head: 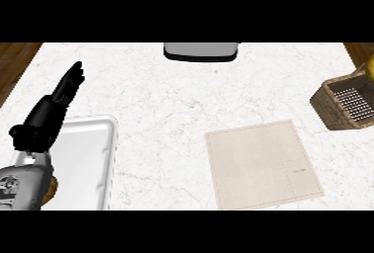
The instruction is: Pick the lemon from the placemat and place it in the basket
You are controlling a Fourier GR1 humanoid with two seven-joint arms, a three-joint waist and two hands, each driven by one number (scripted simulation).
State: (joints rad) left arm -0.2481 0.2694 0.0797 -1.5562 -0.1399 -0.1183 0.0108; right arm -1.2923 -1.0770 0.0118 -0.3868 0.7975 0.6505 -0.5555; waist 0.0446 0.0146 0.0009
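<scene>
**Placemat bare, lemon not clearly in the basket**

The beige placemat (263,165) at the lower right of the frame has nothing on it, so the pick appears to be done. The wicker basket (332,112) sits at the right edge, partly cut off, and the part of its inside that shows holds no lemon. A yellow shape (368,66) cut by the right edge, just above the basket, is probably the lemon on its way in, though too little of it shows to be sure. Judged from this, what is left is the placing and letting go.

The left hand (55,106) rests at the upper left, its fingers straight and released, holding nothing. The right hand is out of the frame, so its fingers cannot be told.

Counted on the marble bench (182,99): one placemat, one basket, one white tray (111,148) at the lower left under the left forearm, one grey dark-rimmed object (201,51) at the top centre, two yellow shapes, and one hand
</scene>
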